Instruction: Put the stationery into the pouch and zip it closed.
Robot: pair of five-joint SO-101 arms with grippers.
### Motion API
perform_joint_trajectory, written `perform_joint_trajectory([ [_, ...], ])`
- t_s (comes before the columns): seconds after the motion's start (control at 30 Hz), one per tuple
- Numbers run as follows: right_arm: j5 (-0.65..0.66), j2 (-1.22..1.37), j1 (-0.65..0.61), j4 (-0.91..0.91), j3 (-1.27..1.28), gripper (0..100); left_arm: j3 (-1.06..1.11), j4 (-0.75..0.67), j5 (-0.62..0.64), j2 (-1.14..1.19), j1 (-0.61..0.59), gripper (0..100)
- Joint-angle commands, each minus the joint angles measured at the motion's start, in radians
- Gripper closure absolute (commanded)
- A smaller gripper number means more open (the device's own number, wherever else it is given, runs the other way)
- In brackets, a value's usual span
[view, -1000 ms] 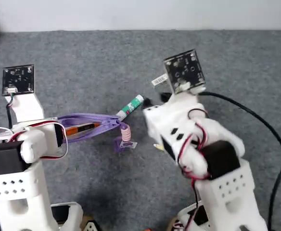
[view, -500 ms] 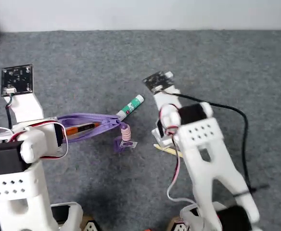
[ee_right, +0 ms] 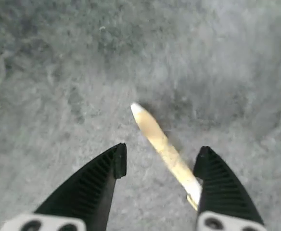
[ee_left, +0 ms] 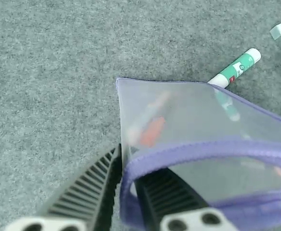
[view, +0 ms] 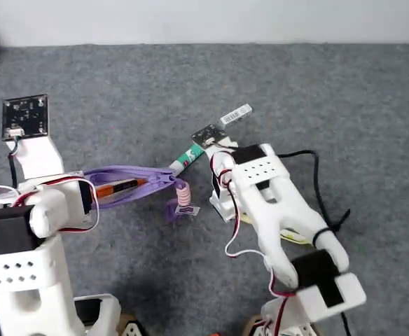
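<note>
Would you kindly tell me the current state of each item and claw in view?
pouch: unzipped, one end pinched.
orange pen: inside the pouch.
green marker: on the carpet, outside the pouch.
yellow pen: flat on the carpet, ungripped.
left claw: shut on the pouch.
right claw: open, straddling the yellow pen.

Clear pouch (ee_left: 188, 115) — purple trim; green-and-white marker (ee_left: 236, 67); pale yellow stick (ee_right: 159, 142); grey carpet (view: 330, 84).

The pouch (ee_left: 179, 120) is frosted smooth plastic, the carpet (ee_left: 44, 72) rough and matt.
</note>
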Motion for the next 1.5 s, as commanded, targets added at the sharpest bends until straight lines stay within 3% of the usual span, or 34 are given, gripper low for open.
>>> perform_joint_trajectory([
  [0.0,0.025,0.035,-0.008,-0.051,-0.005,82.4,-0.038,0.009,0.009,0.006,0.000,99],
  [0.37,0.089,0.166,0.022,-0.160,-0.005,99.2,-0.038,0.009,0.011,0.005,-0.002,99],
  [0.47,0.084,0.116,0.022,-0.150,-0.002,98.9,-0.038,0.009,0.011,0.005,-0.002,99],
  [1.0,0.078,-0.622,0.015,0.122,0.000,99.1,-0.038,0.006,0.011,0.006,-0.002,99],
  [1.2,-0.044,-0.903,0.012,0.176,-0.005,99.1,-0.038,0.005,0.011,0.009,0.002,99],
  [1.47,-0.178,-1.167,-0.170,0.081,-0.006,99.1,-0.038,0.003,0.011,0.011,0.003,99],
])
